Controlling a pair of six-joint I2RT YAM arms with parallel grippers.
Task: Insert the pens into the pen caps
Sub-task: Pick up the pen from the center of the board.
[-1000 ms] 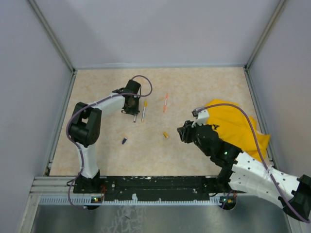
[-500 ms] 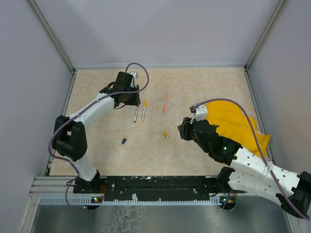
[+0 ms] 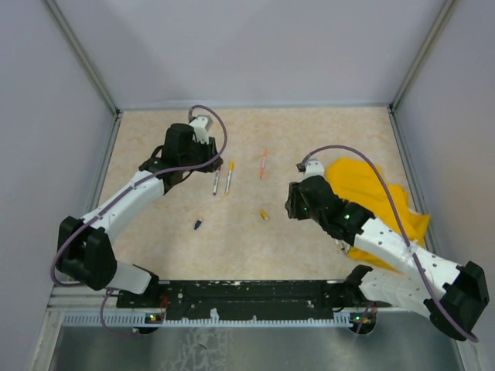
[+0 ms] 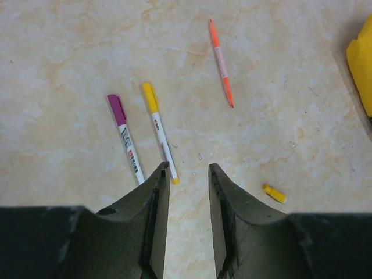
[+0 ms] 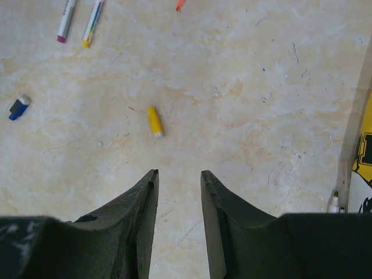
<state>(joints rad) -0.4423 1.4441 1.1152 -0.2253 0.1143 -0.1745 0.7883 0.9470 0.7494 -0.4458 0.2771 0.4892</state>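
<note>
Three thin marker pens lie flat on a beige marbled table (image 3: 332, 139), toward its far middle. A white purple-capped pen (image 4: 127, 139) and a white yellow-capped pen (image 4: 160, 132) lie roughly parallel, near each other but not touching. An orange pen (image 4: 221, 63) lies alone, further to the right. Closer to the robot, a loose yellow cap (image 5: 154, 121) rests on its side, and a dark blue cap (image 5: 18, 107) lies well apart from it to the left. The pens look light, stiff and smooth, with round barrels likely to roll or skid if nudged. A pinch across the middle of the barrel would probably hold best, leaving the writing end free to meet a cap. The caps are tiny and stubby, so each probably needs gripping near its closed end, with the open mouth left clear. The left gripper (image 4: 187, 171) hangs over the table at the capped ends of the two white pens, its jaws parted with nothing between them. The right gripper (image 5: 177, 177) is also spread and empty, pointing at the loose yellow cap just ahead of its fingertips. A crumpled yellow cloth (image 3: 379, 201) lies at the right, partly under the right arm.
</note>
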